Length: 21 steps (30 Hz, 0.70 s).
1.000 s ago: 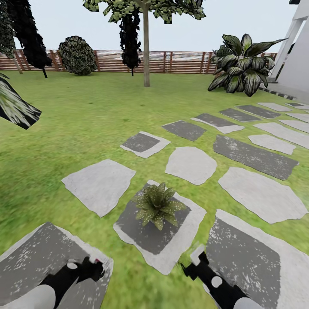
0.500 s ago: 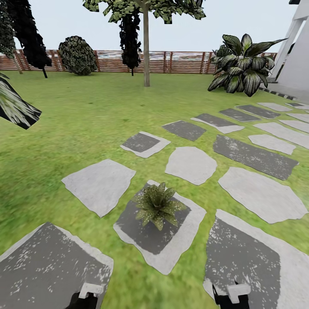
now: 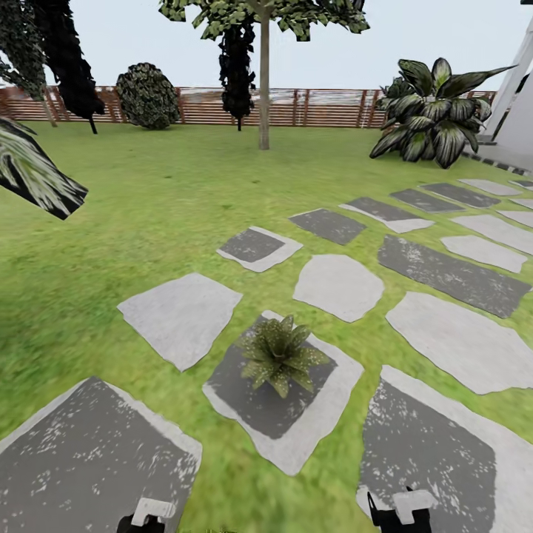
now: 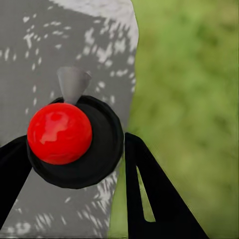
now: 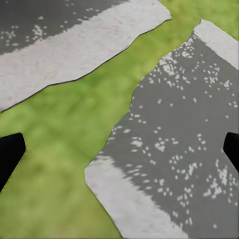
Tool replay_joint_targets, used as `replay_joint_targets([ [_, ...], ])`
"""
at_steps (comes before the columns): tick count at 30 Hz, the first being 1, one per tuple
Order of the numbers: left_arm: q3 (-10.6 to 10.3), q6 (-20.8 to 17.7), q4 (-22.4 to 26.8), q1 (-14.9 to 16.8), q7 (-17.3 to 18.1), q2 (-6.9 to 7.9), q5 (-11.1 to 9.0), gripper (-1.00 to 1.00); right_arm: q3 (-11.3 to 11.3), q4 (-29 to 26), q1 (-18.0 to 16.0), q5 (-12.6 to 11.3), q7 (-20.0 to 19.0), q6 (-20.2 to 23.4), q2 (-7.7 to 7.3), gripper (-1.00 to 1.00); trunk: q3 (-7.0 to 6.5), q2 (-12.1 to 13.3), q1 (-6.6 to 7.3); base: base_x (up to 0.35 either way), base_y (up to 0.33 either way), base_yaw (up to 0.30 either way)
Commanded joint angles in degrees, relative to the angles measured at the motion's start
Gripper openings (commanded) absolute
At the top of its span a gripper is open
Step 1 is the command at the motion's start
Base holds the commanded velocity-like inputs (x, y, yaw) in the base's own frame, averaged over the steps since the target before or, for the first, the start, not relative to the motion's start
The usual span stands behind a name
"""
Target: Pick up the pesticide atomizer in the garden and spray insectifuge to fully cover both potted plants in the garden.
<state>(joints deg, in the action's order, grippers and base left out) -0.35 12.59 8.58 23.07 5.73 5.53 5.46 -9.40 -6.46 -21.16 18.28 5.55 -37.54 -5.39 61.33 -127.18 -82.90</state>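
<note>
One potted plant (image 3: pixel 280 354), a low speckled green rosette, stands on a dark stepping stone (image 3: pixel 244 403) just ahead of me in the garden. My left gripper (image 3: pixel 148 514) sits at the bottom edge of the head view. In the left wrist view the left gripper (image 4: pixel 74 139) has its black fingers (image 4: pixel 149 194) closed against a small dark round object with a red knob and a grey cone nozzle, apparently the pesticide atomizer (image 4: pixel 59 132). My right gripper (image 3: pixel 403 511) hangs over another stone; in the right wrist view the right gripper (image 5: pixel 119 149) is open and empty.
Grey stepping stones (image 3: pixel 337 285) cross the lawn (image 3: pixel 148 207) toward the right. A slatted wooden fence (image 3: pixel 311 107) closes the back, with a thin tree trunk (image 3: pixel 263 89), a round bush (image 3: pixel 148 95) and a big striped-leaf plant (image 3: pixel 437 115). A white building edge (image 3: pixel 518 96) rises at far right.
Both arms have drawn back from over the stones to the bottom edge of the head view. The whole picture has shifted slightly right, so the camera moved.
</note>
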Motion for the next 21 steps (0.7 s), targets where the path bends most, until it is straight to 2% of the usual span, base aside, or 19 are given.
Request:
replay_joint_targets([
  [1, 0.0, 0.2, -0.1, 0.0, 0.0, 0.01, 0.6, -1.00, -0.3, 0.0, 0.0, 0.6, 0.3, -0.2, 0.02, 1.00, 0.04, 0.0, 0.01, 0.000, -0.153, 0.275],
  [21, 0.0, 0.2, -0.1, 0.0, 0.0, 0.01, 0.6, -1.00, -0.2, 0.0, 0.0, 0.6, 0.3, -0.2, 0.03, 1.00, 0.04, 0.0, 0.01, 0.000, -0.263, 0.278],
])
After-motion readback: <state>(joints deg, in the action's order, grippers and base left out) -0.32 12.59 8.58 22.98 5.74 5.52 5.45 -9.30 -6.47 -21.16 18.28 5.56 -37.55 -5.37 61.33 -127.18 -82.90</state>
